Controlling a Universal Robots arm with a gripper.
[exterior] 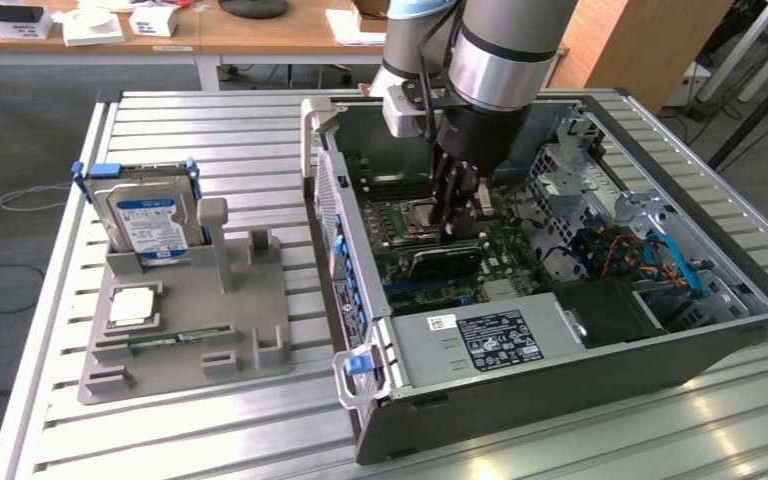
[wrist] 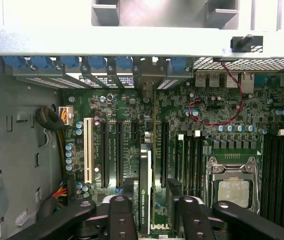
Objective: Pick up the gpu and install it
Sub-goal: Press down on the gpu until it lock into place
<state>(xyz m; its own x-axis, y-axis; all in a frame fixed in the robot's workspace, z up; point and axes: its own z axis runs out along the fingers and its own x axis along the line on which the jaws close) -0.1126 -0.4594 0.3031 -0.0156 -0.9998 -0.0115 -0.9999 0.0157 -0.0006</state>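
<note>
So, the gpu [wrist: 146, 192] looks already seated: it stands on edge in a motherboard slot inside the open computer case [exterior: 704, 345], green label edge facing up, metal bracket end toward the rear slot openings with the blue latches [wrist: 69, 62]. Judging from that, pickup and insertion are done; what's left is at most the hand backing out, and whether the card is fully home in the slot can't be confirmed from here

Largest to smallest:
- table [exterior: 171, 440]: ribbed silver aluminium profile, long parallel grooves
- computer case: dark sheet metal box, side panel off, silver power supply [exterior: 484, 340] with white label near the front edge
- grey parts holder [exterior: 191, 330], matte plastic, on the exterior view's left, carries the hard drive [exterior: 151, 225] upright in blue rails, a square silver cpu [exterior: 132, 305] lying flat and a thin green memory stick [exterior: 164, 341]
- motherboard [wrist: 207, 145]: green, dense with long black slots, one white slot, blue capacitors, a cpu socket with shiny metal frame
- gpu: thin flat card, black cover, green stripe on the top edge

The hand [wrist: 151, 212] hangs right over the card, black fingers [wrist: 121, 217] spread wide either side of it, apart from it, holding nothing
</note>
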